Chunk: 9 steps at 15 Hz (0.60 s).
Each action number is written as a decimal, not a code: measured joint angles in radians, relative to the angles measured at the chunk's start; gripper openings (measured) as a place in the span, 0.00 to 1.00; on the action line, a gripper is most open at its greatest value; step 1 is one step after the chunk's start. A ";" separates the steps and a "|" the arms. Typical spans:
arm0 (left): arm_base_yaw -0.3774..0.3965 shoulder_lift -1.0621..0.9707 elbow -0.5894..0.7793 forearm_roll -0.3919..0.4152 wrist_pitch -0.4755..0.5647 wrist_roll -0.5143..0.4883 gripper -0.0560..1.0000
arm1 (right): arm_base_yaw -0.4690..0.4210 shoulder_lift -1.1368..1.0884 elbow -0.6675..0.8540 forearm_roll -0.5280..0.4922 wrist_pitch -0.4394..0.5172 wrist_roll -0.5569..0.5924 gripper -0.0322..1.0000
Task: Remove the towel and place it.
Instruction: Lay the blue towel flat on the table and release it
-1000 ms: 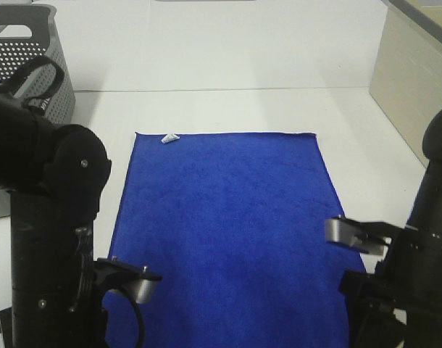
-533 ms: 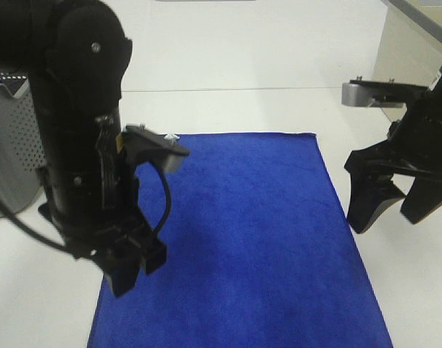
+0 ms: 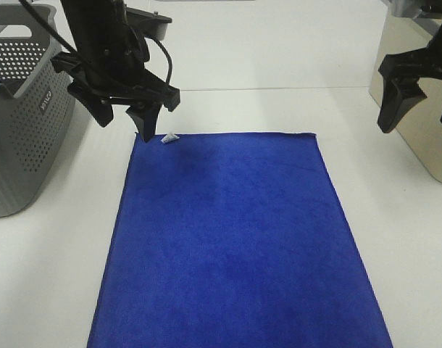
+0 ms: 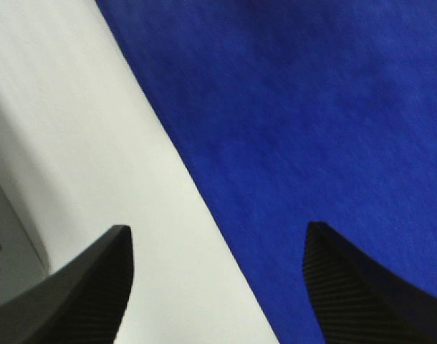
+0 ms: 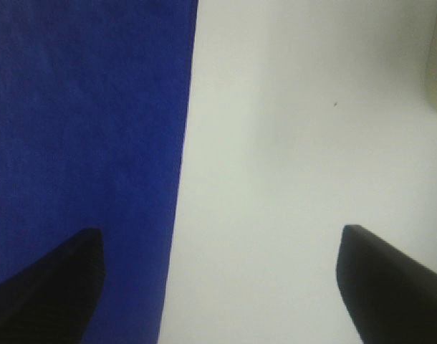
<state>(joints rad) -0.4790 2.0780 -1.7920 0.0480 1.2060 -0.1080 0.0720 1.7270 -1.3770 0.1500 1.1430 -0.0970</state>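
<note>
The deep blue towel (image 3: 235, 239) lies spread flat on the white table (image 3: 54, 275), its small white tag (image 3: 169, 138) at the far left corner. My left gripper (image 3: 123, 116) hangs above that far left corner, open and empty. In the left wrist view the left gripper (image 4: 218, 301) straddles the edge of the towel (image 4: 311, 107) with only air between the fingers. My right gripper (image 3: 420, 112) hovers high at the far right, off the towel, open and empty. In the right wrist view the right gripper (image 5: 218, 287) shows the towel (image 5: 82, 107) beside bare table.
A grey perforated basket (image 3: 25, 109) stands at the far left, close to the left arm. A beige box (image 3: 417, 138) rises along the right edge, behind the right gripper. White table (image 5: 297, 143) surrounds the towel on both sides.
Both arms have lifted from the towel's near corners and swung toward the far side of the table. The right jaws have spread wider. The towel has stayed flat.
</note>
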 joint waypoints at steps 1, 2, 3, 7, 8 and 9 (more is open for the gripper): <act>0.032 0.042 -0.050 0.003 0.000 0.002 0.66 | -0.003 0.050 -0.071 0.014 0.019 -0.008 0.86; 0.053 0.065 -0.080 0.006 -0.004 -0.002 0.66 | -0.003 0.103 -0.145 0.025 0.035 -0.010 0.86; 0.075 0.082 -0.090 0.012 -0.038 -0.015 0.66 | -0.004 0.200 -0.249 0.028 0.062 -0.011 0.86; 0.161 0.148 -0.151 -0.069 -0.105 -0.018 0.70 | -0.005 0.434 -0.476 0.028 0.068 -0.015 0.86; 0.189 0.180 -0.176 -0.096 -0.105 -0.017 0.71 | -0.005 0.473 -0.515 0.030 0.068 -0.018 0.86; 0.205 0.199 -0.193 -0.107 -0.105 -0.012 0.71 | -0.005 0.490 -0.532 0.030 0.068 -0.019 0.86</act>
<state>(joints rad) -0.2740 2.2770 -1.9850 -0.0590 1.1010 -0.1200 0.0670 2.2170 -1.9090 0.1800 1.2110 -0.1160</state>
